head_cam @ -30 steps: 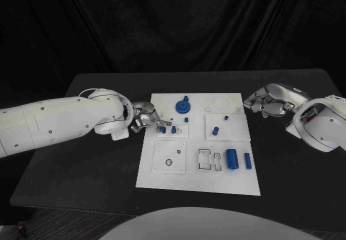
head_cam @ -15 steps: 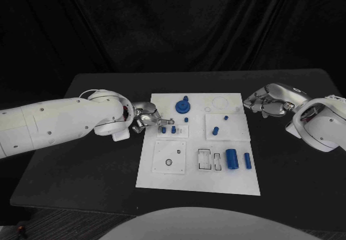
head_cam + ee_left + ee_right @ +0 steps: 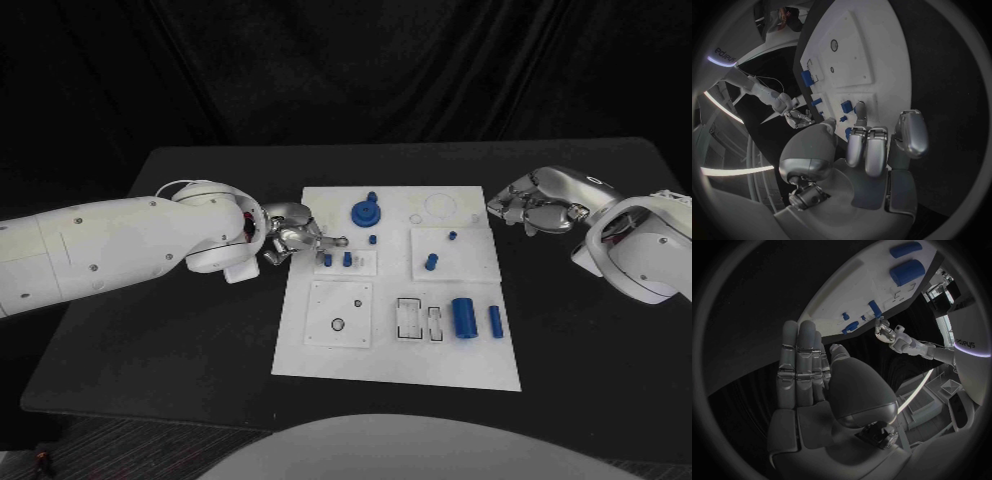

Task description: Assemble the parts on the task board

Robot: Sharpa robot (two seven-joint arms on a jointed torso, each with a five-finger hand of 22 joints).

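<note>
Item: two small blue pegs (image 3: pixel 336 259), upright in sub-plate at task board (image 3: pixel 397 355) left edge. Judged light, rigid, slick; pinch from above. My left hand (image 3: pixel 294 238) just beside, fingers apart, empty. Right hand (image 3: pixel 537 203) off board's far-right corner, fingers curled, empty.

Bare black table (image 3: pixel 173 340) lies open on both sides of the white board (image 3: pixel 389 365). The left hand (image 3: pixel 293 238) crowds the board's left edge beside two short blue pegs (image 3: pixel 336 259). The right hand (image 3: pixel 531 203) hovers off the far right corner, clear of the blue cylinders (image 3: pixel 476 318) standing nearer the front
</note>
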